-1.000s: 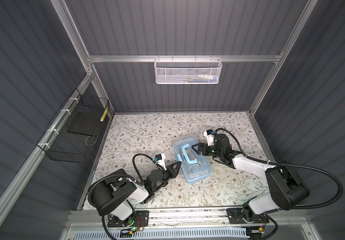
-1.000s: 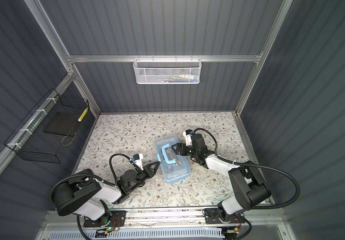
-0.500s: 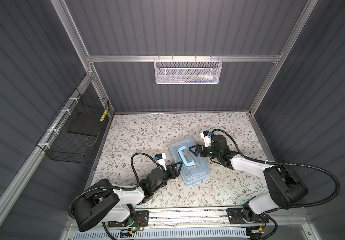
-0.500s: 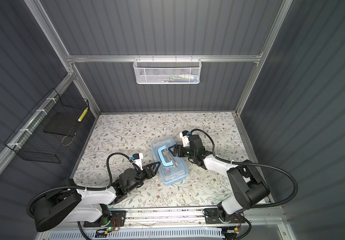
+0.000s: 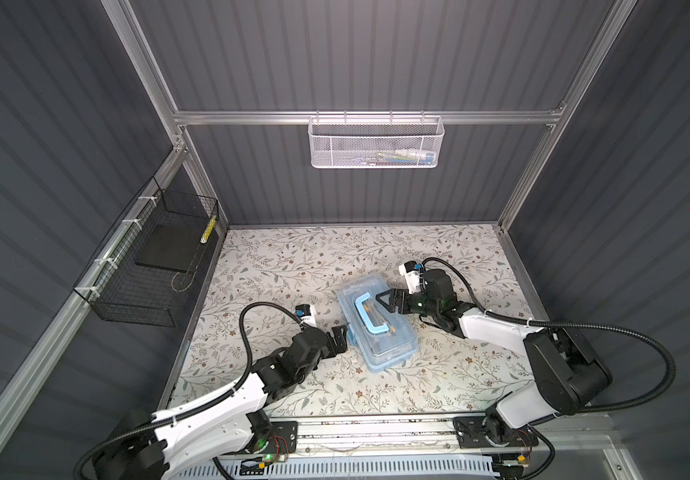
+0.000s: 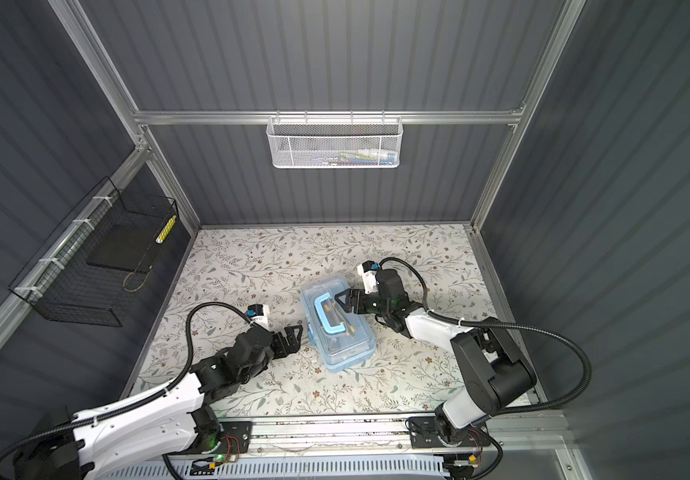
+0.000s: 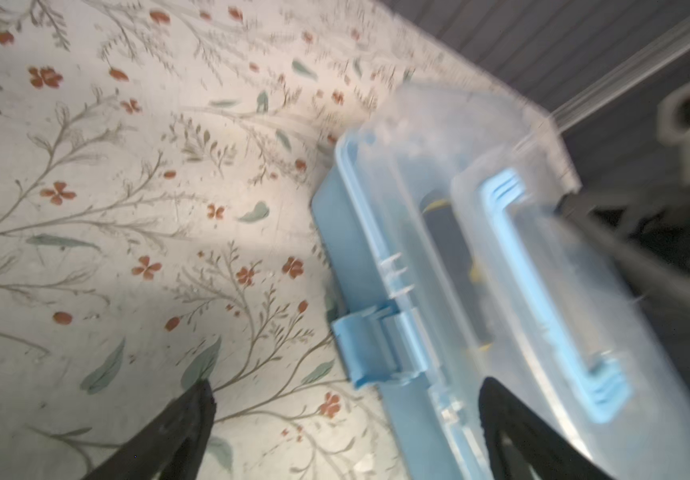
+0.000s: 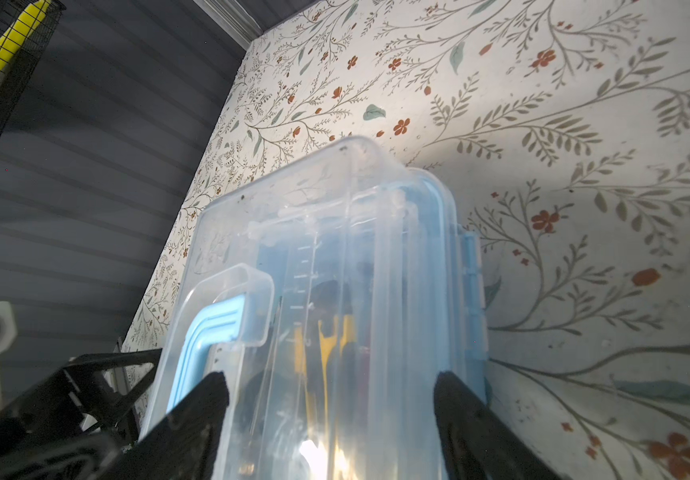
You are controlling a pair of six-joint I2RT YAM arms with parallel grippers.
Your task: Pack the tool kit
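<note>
The tool kit (image 5: 378, 332) (image 6: 341, 332) lies on the floral floor, a light-blue box with its clear lid down and its pale-blue handle (image 5: 366, 311) flat on top. Yellow-handled tools (image 8: 326, 345) show through the lid. My left gripper (image 5: 345, 332) (image 6: 295, 332) (image 7: 345, 384) is open beside the box's long side, with the blue latch (image 7: 372, 349) just ahead of its fingers and nothing between them. My right gripper (image 5: 385, 301) (image 6: 343, 301) (image 8: 328, 377) stands open over the lid (image 8: 335, 232), one finger by the handle and one by the hinged edge.
A white mesh basket (image 5: 376, 141) hangs on the back wall with small items in it. A black wire basket (image 5: 148, 270) with a yellow item (image 5: 209, 230) hangs on the left wall. Grey walls close in three sides of the floral floor (image 5: 293, 257).
My left gripper has gone from nearly shut to wide open, and its hand has turned and drawn back a little from the box's latch side. The box and right gripper have shifted slightly left.
</note>
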